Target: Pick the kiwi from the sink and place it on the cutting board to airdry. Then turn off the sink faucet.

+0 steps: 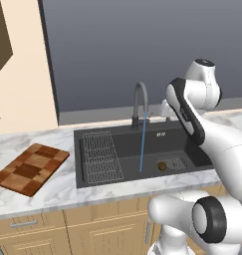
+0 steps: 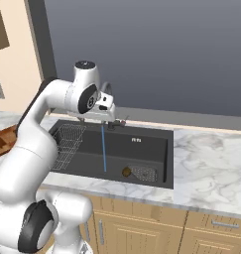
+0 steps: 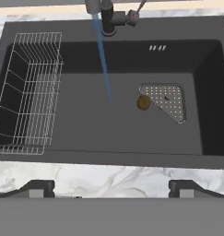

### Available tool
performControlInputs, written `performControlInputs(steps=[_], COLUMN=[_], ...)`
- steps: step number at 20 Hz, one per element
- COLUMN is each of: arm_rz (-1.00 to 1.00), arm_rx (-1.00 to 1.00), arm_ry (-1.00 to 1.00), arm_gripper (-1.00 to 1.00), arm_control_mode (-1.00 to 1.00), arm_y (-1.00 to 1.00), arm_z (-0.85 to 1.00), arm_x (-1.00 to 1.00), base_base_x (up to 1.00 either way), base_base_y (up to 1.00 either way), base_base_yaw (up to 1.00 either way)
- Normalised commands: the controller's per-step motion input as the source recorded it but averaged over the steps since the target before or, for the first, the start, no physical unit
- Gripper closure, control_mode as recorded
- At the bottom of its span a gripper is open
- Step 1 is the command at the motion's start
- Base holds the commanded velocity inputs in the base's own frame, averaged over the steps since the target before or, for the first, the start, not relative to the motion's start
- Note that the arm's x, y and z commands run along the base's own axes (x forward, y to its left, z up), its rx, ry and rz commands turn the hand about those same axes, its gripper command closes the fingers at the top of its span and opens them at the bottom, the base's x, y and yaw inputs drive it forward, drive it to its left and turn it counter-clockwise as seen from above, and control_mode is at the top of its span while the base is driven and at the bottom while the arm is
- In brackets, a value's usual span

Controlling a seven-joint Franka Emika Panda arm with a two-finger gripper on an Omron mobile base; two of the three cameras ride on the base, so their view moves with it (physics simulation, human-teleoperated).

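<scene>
Hand view: kiwi (image 3: pixel 143 102) at frame centre beside drain grate (image 3: pixel 166 100); gripper (image 3: pixel 111 188) jaws spread wide, empty, poised above for descent.

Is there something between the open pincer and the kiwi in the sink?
Nothing visible. The open pincer looks down at the small brownish kiwi on the dark grey sink floor; the thin blue water stream falls beside it.

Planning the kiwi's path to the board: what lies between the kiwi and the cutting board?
In the left base view, between kiwi and cutting board lie the water stream, the wire rack, then bare marble counter.
</scene>
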Motion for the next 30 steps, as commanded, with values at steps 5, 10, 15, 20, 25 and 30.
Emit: performControlInputs(steps=[5, 10, 15, 20, 25, 30], arm_rz=[-0.03, -0.03, 0.00, 0.00, 0.00, -0.01], arm_rx=[-0.04, -0.04, -0.02, 0.00, 0.00, 0.00], arm_ry=[0.00, 0.00, 0.01, 0.05, 0.06, 0.02], arm_gripper=[-1.00, -1.00, -1.00, -1.00, -1.00, -1.00], arm_control_mode=[-1.00, -1.00, -1.00, -1.00, -1.00, -1.00], arm_y=[-0.24, -0.29, -0.25, -0.23, -0.16, -0.11], arm_z=[-0.16, -0.18, -0.27, -0.30, -0.26, -0.32], arm_x=[0.21, 0.20, 0.18, 0.20, 0.18, 0.24], base_base_x=[0.00, 0.00, 0.00, 0.00, 0.00, 0.00], base_base_y=[0.00, 0.00, 0.00, 0.00, 0.00, 0.00], base_base_yaw=[0.00, 0.00, 0.00, 0.00, 0.00, 0.00])
